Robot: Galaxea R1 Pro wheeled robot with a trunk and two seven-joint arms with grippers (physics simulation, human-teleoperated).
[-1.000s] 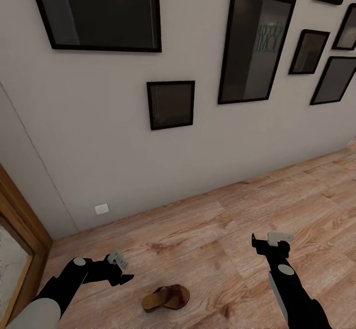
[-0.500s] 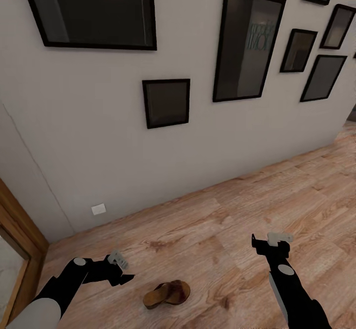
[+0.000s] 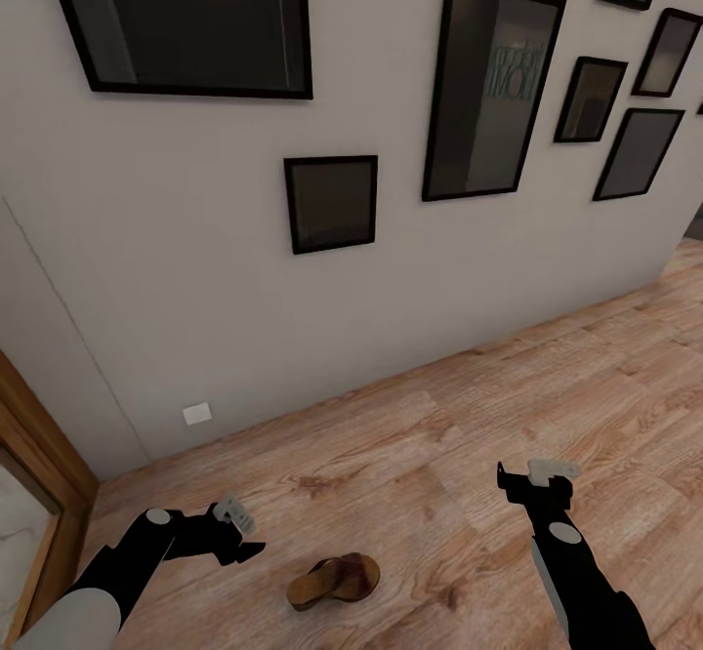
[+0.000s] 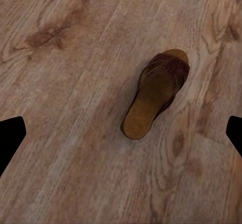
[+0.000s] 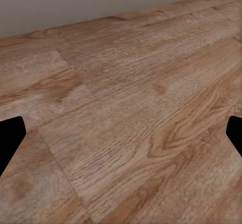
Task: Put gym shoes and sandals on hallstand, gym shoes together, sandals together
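Pale grey plastered wall [image 3: 195, 269] across the upper part of the head view, hung with black-framed dark glass pictures [image 3: 332, 203] of several sizes, largest at upper left. Small white rectangular wall socket plate [image 3: 197, 414] low on the wall, just above the floor line. Brown wooden door frame [image 3: 39, 455] at the left edge.

Light brown wood-grain plank corridor floor [image 3: 439, 455] below the wall, running up to the right; seen close in the left wrist view [image 4: 60, 82] and in the right wrist view [image 5: 131, 123], meeting the grey wall base in the latter.

Black-and-white left arm ending in the left gripper [image 3: 244, 538], held low over the floor at lower left; fingers spread wide, dark tips at opposite edges of the left wrist view, nothing between them. Right gripper [image 3: 532, 479] raised over bare planks at lower right; likewise spread wide and holding nothing.

Single brown leather open sandal with wide strap and tan cork-like footbed [image 3: 334, 580], lying flat on the floor between the two arms, nearer the left gripper and apart from it; sole down, footbed up in the left wrist view [image 4: 155, 94]
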